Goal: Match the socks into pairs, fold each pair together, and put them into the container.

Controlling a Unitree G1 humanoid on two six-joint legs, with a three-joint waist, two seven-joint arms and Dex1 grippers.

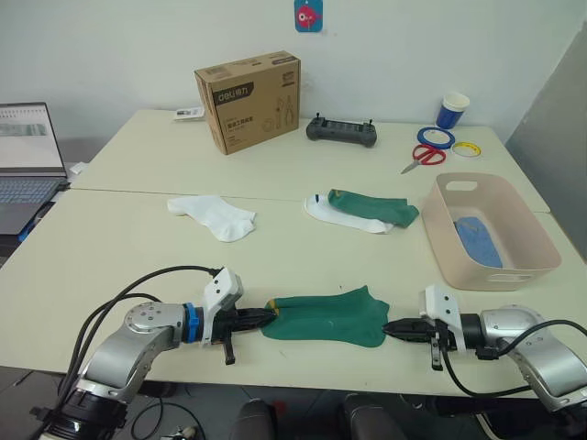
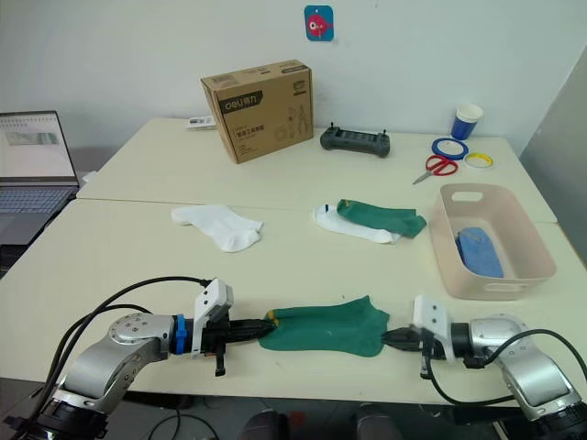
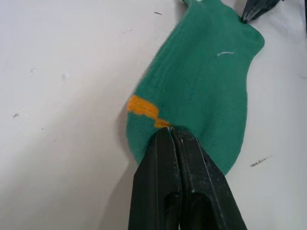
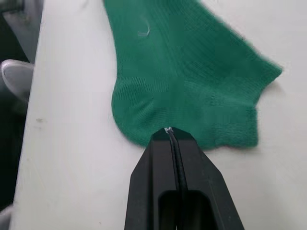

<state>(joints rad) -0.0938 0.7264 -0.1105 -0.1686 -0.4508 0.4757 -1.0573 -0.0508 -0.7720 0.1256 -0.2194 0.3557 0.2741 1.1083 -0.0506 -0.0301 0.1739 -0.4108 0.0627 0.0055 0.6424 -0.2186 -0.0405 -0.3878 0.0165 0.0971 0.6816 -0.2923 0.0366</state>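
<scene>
Green sock (image 1: 326, 316) lies flat between my two grippers, stretched along the near table edge. Left gripper (image 3: 169, 132) has its fingers pressed together at the toe, just beside the yellow mark; I judge a thin pinch of knit at most. Right gripper (image 4: 169, 130) is likewise closed at the cuff end, tips touching the heel edge.

Risks: soft ribbed knit slips from so shallow a bite; uneven lift twists it; it sits close to the edge and could slide off.

Beyond the fingertips: second green sock (image 1: 371, 207) lying over a white one (image 1: 323, 211), another white sock (image 1: 215, 215) apart. Tub (image 1: 445, 229), smooth pink plastic, holds blue sock (image 1: 479, 240).
</scene>
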